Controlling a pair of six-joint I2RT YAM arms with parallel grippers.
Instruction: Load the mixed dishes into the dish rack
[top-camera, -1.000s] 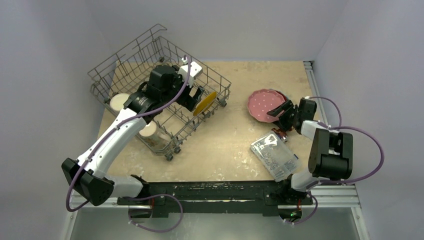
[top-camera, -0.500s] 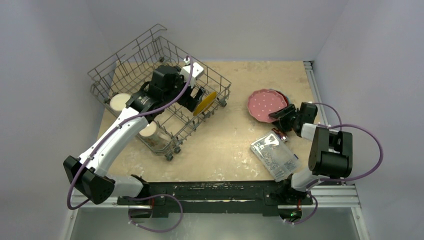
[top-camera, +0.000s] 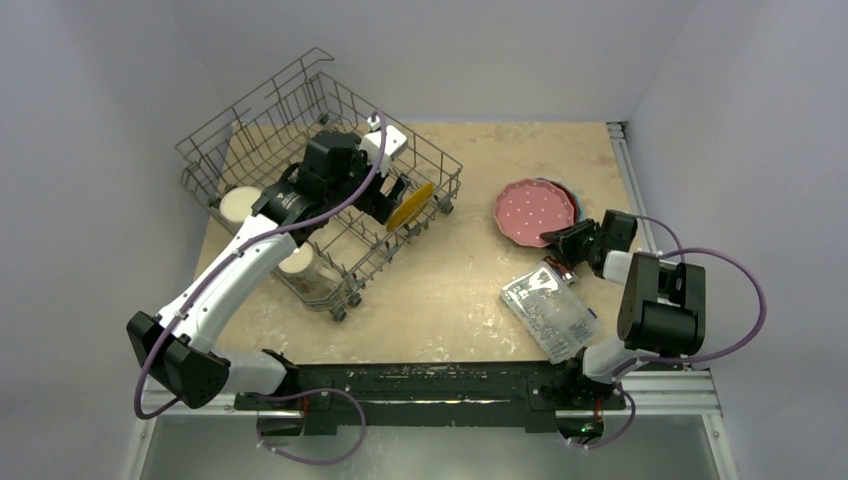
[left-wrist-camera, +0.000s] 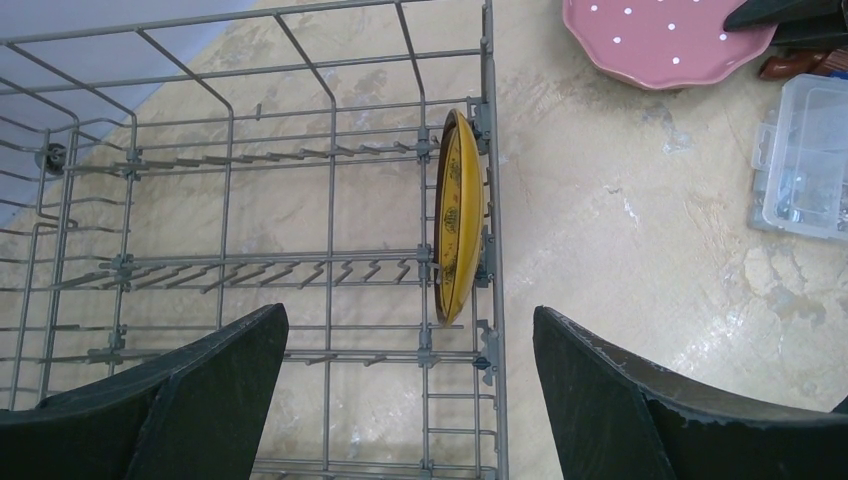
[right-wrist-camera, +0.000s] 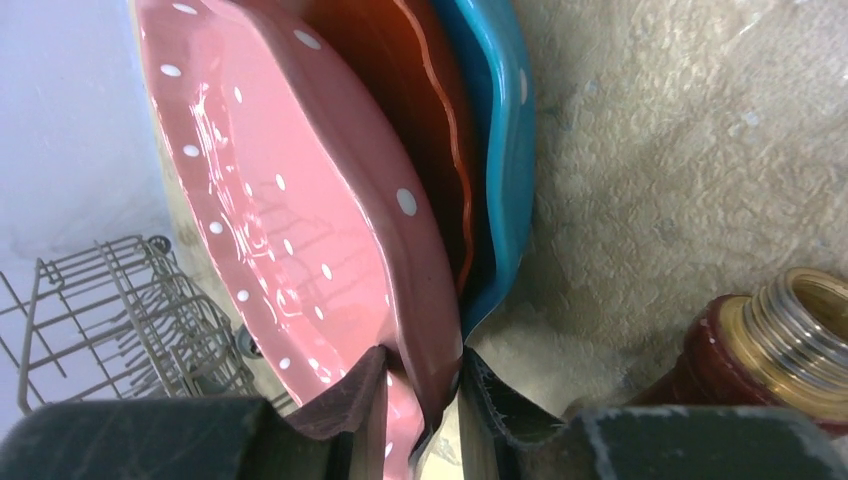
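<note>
Beige tabletop (top-camera: 470, 290) holds clear box (top-camera: 548, 315) near pink plate (top-camera: 533, 208).

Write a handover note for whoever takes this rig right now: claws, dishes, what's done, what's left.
Left claw: open, empty, over the rack.
Right claw: shut on the rim of the pink plate, right of the rack.
Done: yellow plate stands on edge in the rack; a cream mug seems to be in it too.
Left: pink plate, then the red plate and blue plate stacked under it.
</note>
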